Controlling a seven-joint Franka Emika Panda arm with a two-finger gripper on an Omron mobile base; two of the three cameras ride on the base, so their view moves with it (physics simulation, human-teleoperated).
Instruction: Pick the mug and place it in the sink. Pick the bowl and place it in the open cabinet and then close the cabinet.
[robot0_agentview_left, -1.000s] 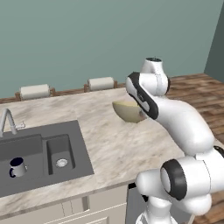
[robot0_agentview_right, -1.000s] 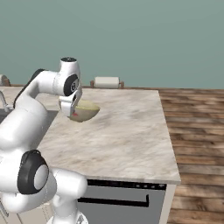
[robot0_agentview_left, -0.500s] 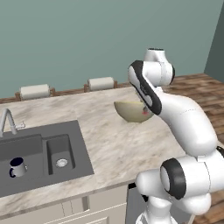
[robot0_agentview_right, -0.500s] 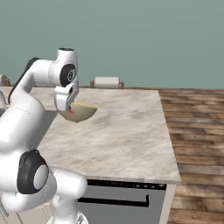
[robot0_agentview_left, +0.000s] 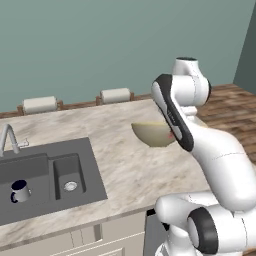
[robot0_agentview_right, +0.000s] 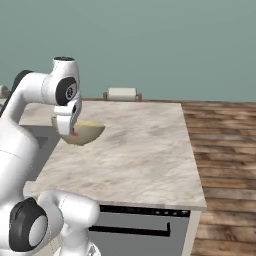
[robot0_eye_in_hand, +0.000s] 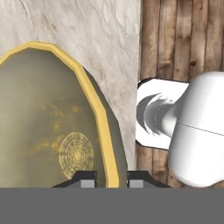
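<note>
The olive-tan bowl (robot0_agentview_left: 152, 133) hangs above the marble counter, held by its rim. My gripper (robot0_eye_in_hand: 110, 178) is shut on that rim, one finger inside the bowl (robot0_eye_in_hand: 52, 127) and one outside. From the right base view the bowl (robot0_agentview_right: 84, 132) sits just under my hand (robot0_agentview_right: 68, 125). The mug (robot0_agentview_left: 19, 191) stands in the large basin of the grey sink (robot0_agentview_left: 85, 172) at the left. The open cabinet is out of view.
A chrome faucet (robot0_agentview_left: 9, 137) rises behind the sink. Two cream chair backs (robot0_agentview_left: 116, 95) stand beyond the counter's far edge. Wooden floor (robot0_agentview_right: 225, 150) lies to the right of the counter, and a grey oven front (robot0_agentview_right: 135, 227) sits below its near edge.
The arm has risen and carried the bowl higher above the counter, with the bowl still held by its rim. The mug has not moved.
</note>
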